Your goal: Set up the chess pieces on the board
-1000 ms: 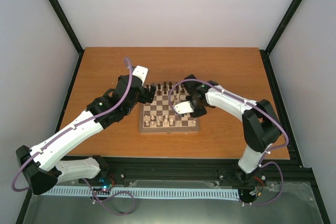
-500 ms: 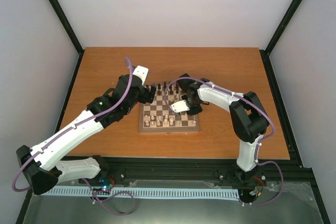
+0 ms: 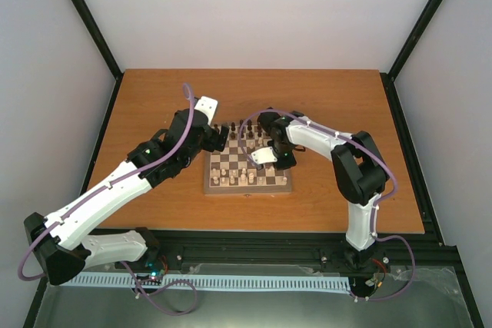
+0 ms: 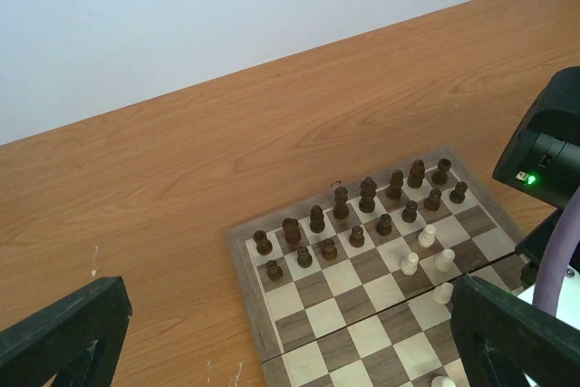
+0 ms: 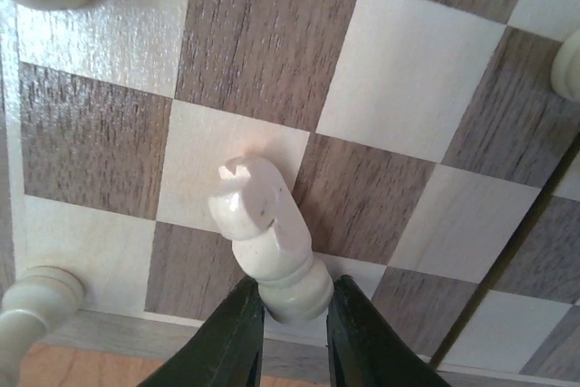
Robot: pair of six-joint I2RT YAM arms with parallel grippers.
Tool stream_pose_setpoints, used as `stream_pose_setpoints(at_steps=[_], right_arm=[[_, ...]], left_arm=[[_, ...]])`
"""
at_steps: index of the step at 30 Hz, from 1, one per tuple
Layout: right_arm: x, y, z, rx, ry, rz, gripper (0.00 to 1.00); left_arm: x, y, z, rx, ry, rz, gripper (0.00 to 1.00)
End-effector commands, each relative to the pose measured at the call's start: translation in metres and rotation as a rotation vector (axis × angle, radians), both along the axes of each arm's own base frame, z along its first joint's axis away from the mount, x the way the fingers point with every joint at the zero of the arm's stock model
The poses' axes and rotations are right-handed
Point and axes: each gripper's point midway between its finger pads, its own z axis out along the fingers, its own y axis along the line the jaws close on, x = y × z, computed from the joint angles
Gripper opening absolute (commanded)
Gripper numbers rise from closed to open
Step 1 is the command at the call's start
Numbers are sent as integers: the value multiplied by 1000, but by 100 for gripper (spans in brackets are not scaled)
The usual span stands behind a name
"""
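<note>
On a wooden table (image 3: 154, 97), at the board's (image 3: 247, 190) edge, our right jaws pinch a pale piece (image 5: 263, 219) by its base, likely to set it in its row; our left jaws hang wide beside the dark pieces (image 4: 362, 215).

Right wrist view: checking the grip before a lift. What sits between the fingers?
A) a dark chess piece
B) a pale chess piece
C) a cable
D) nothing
B: the base of a pale chess piece sits between the fingers of the right gripper, over the board.

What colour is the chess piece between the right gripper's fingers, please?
The piece is pale cream; right wrist view.
</note>
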Motion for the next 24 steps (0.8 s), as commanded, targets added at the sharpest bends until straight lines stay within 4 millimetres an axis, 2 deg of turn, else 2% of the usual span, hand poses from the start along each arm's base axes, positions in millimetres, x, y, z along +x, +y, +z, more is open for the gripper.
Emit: stream_pose_setpoints(at_steps=[1,8,16,20,24], right_arm=[[-13,-4,-9,-3,90,-69,22],[-16,2,-6,57,134,-141,15],[2,3,50,352,203,-361,17],[-1,-3,48,380,148,-340,25],[4,-2,41,368,69,-297,32]], left_arm=[[4,-1,9,-9,-16,-1,99],[5,-1,8,-8,-15,0,99],[7,-3,3,-7,-3,7,99],[7,-4,1,-2,3,6,99],[8,-4,0,2,4,7,99]])
